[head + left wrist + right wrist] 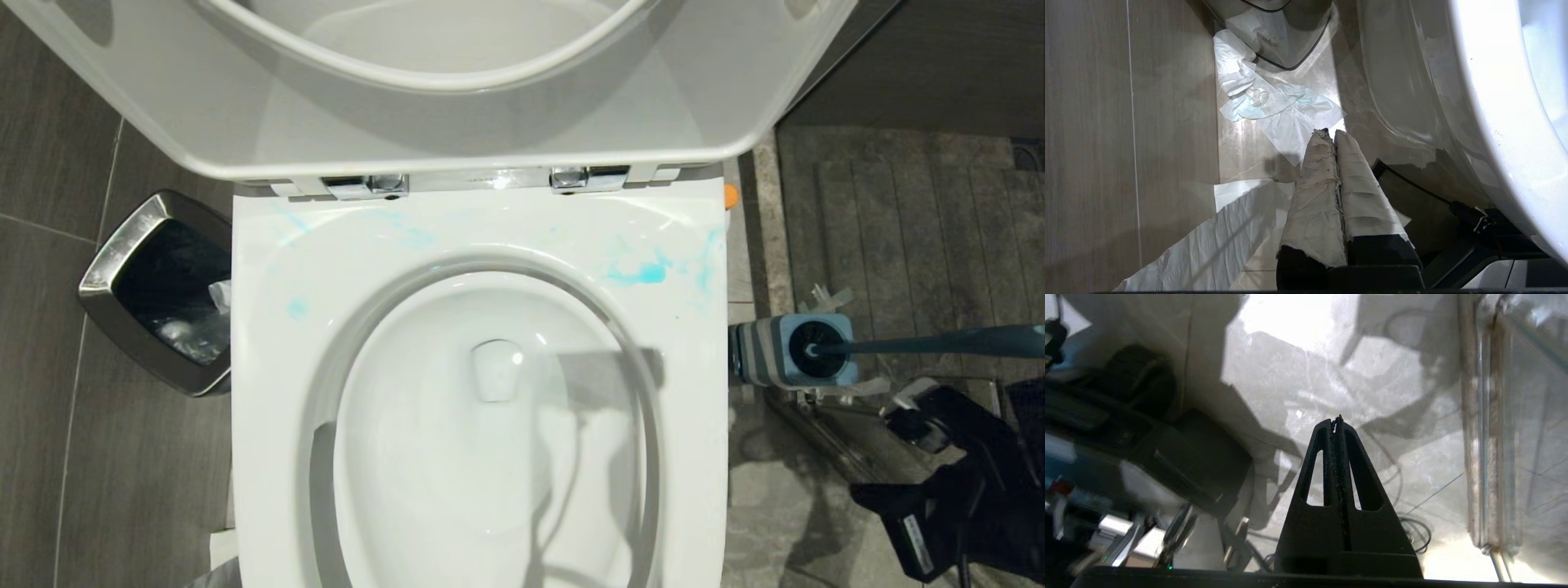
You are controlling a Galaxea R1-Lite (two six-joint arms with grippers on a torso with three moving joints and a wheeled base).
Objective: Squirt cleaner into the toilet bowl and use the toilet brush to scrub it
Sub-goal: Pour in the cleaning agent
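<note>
The toilet bowl [490, 425] fills the middle of the head view, seat raised, with light blue smears on its rim [645, 273]. To its right the toilet brush [922, 344] stands in its blue-and-grey holder [775, 353], its handle leaning right. Of the cleaner only the orange cap [730, 196] peeks out past the bowl's right rear corner. My right arm [955, 490] is low at the right, below the brush. My right gripper [1337, 420] is shut and empty over marble floor. My left gripper [1332, 132], its fingers wrapped in white, hangs shut and empty beside the bowl's outer wall [1474, 122].
A steel-rimmed waste bin [106, 278] stands left of the toilet. Crumpled tissue [1274, 106] and a paper strip [1208, 237] lie on the floor under the left gripper. A shower door rail [1480, 437] and loose cables [1412, 535] are near the right gripper.
</note>
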